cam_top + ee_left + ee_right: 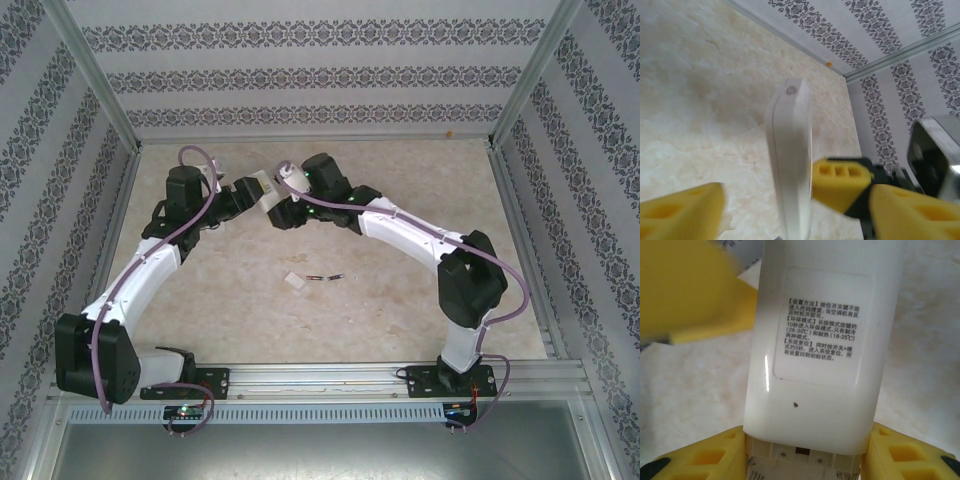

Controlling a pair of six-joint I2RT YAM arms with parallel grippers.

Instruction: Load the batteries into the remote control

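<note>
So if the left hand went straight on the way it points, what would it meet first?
Most likely the white remote control, standing edge-on between the left hand's open fingers. Beyond it come the tabletop and then the patterned wall. Depth is unclear.

The remote control [820,340] is smooth, glossy white plastic that catches a glint. The right pincer [807,457] has matt yellow plastic fingers [910,455]. The bench [250,300] looks smooth and marble-patterned, edged by dull metal rails [330,375].
</note>
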